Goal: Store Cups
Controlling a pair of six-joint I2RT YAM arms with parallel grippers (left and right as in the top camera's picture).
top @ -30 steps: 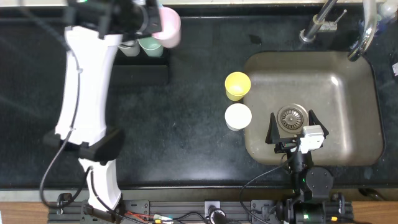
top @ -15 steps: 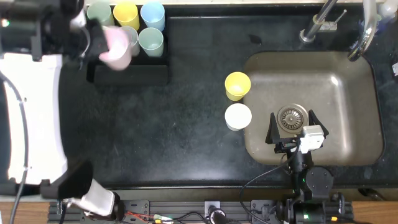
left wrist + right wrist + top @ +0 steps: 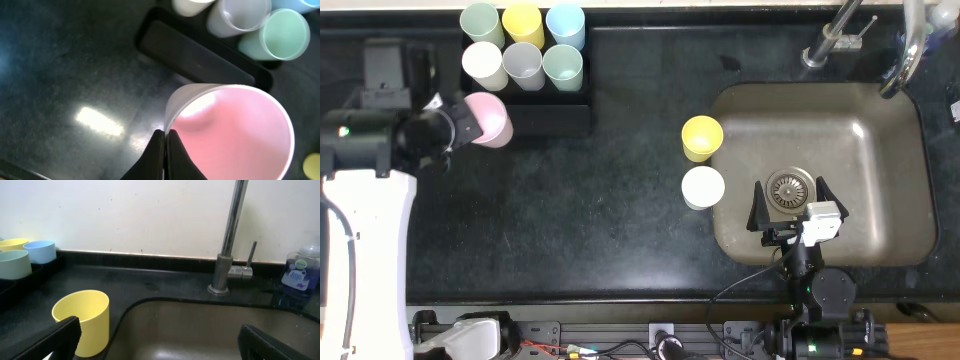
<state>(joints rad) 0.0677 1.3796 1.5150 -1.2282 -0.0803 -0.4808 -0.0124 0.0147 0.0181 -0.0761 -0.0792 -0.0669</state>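
My left gripper [image 3: 460,122] is shut on the rim of a pink cup [image 3: 488,119], held mouth up, slightly tilted, just off the left end of the black tray [image 3: 555,121]. In the left wrist view the fingers [image 3: 165,147] pinch the pink cup's [image 3: 235,135] wall, its mouth facing the camera. Several cups stand upright in the tray: white [image 3: 483,62], grey [image 3: 523,62] and mint [image 3: 563,65] ones, with more behind them. A yellow cup [image 3: 701,137] and a white cup [image 3: 702,187] stand on the counter beside the sink. My right gripper [image 3: 790,198] sits open over the sink, holding nothing.
The steel sink [image 3: 880,130] fills the right side, with a faucet [image 3: 227,245] and a blue soap bottle [image 3: 300,272] behind it. The tray's front strip [image 3: 200,55] is bare. Dark countertop [image 3: 580,220] spreads between tray and sink.
My left arm swung left and toward the front, carrying the pink cup from the tray's back right corner to its left end. The right arm stayed still.
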